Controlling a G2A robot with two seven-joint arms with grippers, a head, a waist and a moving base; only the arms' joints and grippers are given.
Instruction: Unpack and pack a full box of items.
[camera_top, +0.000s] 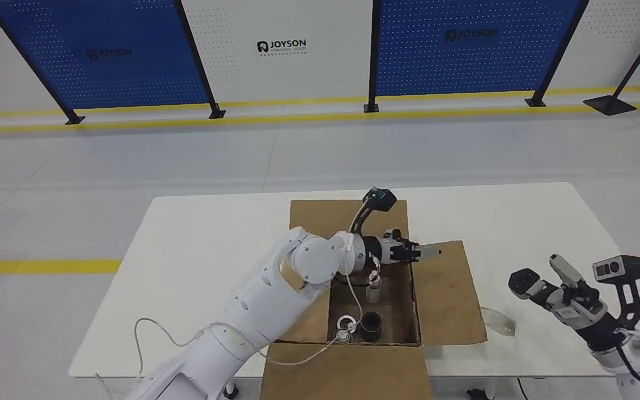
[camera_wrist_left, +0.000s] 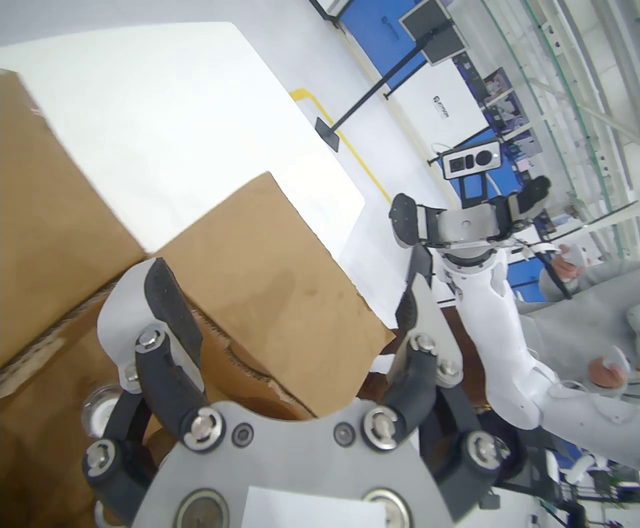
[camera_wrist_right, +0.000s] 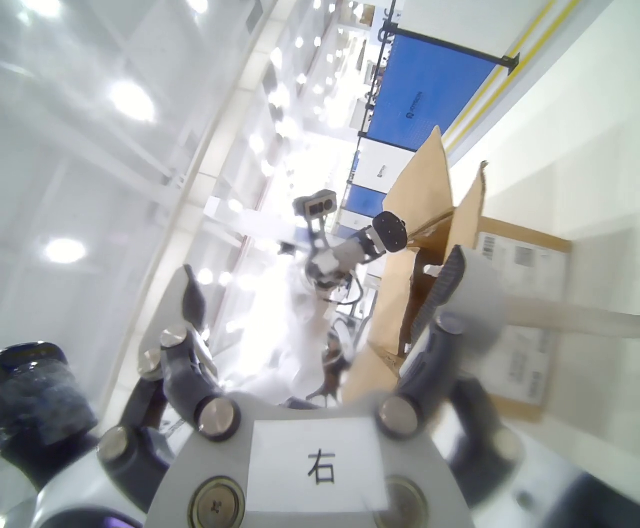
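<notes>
An open cardboard box (camera_top: 400, 315) stands in the middle of the white table (camera_top: 200, 250), its flaps spread outward. Inside it I see a small clear bottle (camera_top: 373, 291), a black round cup (camera_top: 370, 324) and a white ring-shaped item (camera_top: 346, 325). My left gripper (camera_top: 430, 250) hovers over the box's right side, open and holding nothing; its fingers (camera_wrist_left: 170, 310) straddle the right flap (camera_wrist_left: 280, 280), with the bottle's cap (camera_wrist_left: 100, 407) beside them. My right gripper (camera_top: 540, 275) hangs open and empty above the table's right end, its fingers (camera_wrist_right: 450, 285) turned toward the box (camera_wrist_right: 525, 280).
A clear plastic piece (camera_top: 497, 320) lies on the table just right of the box's right flap (camera_top: 452, 290). A white cable (camera_top: 160, 335) trails across the table's left front. Blue partition panels (camera_top: 110, 50) stand across the floor behind.
</notes>
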